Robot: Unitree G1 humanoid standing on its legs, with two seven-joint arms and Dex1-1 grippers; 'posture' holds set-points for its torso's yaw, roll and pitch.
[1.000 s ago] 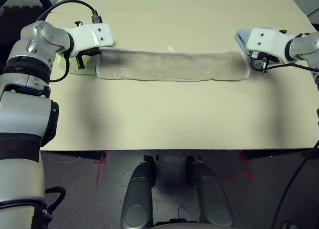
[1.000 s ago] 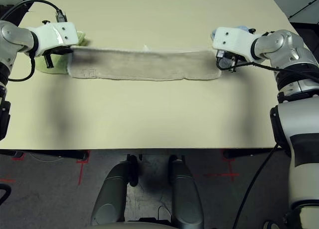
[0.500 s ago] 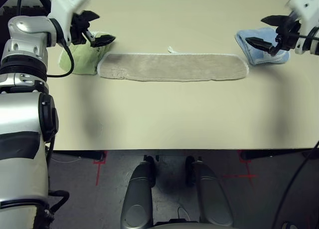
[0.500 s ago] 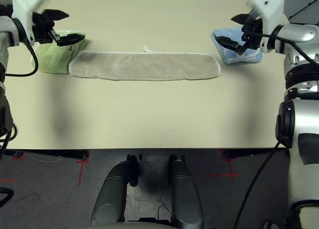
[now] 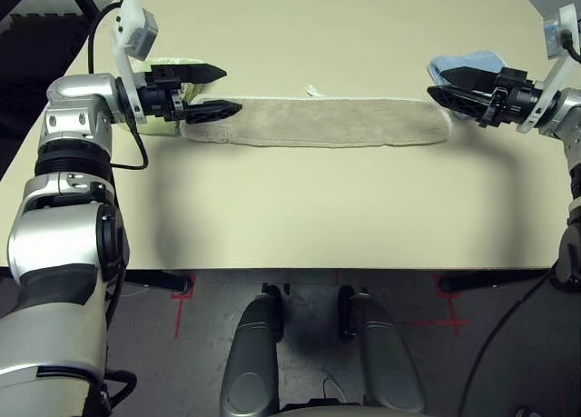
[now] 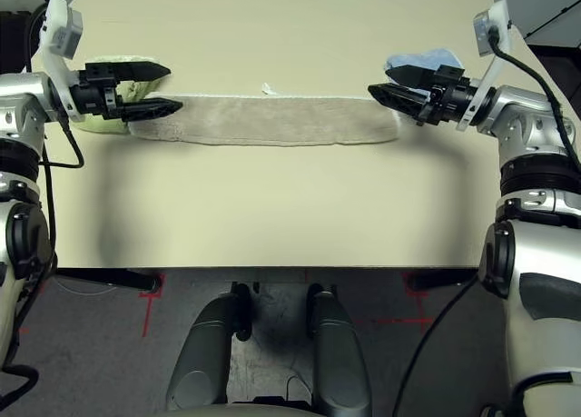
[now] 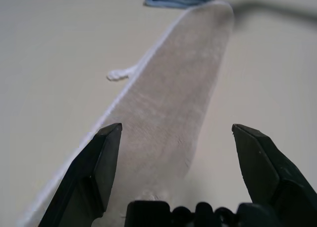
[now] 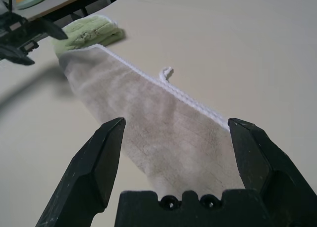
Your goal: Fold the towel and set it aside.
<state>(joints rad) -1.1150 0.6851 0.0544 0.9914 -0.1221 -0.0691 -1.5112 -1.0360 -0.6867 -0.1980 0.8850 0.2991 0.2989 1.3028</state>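
our left gripper (image 5: 221,91) and right gripper (image 5: 434,82) gape wide and empty, one at each end of the towel (image 5: 327,122) stretched flat between them.

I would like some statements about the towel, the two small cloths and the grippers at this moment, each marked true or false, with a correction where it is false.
1. The towel lies as one long flat strip across the table. True.
2. The left gripper is shut on the towel's end. False: it is open at that end, holding nothing.
3. The green cloth lies at the towel's left end, the blue cloth at its right end. True.
4. The right gripper is holding the blue cloth. False: it is open and empty, pointing along the towel.
5. A small white loop shows at the towel's far edge. True.
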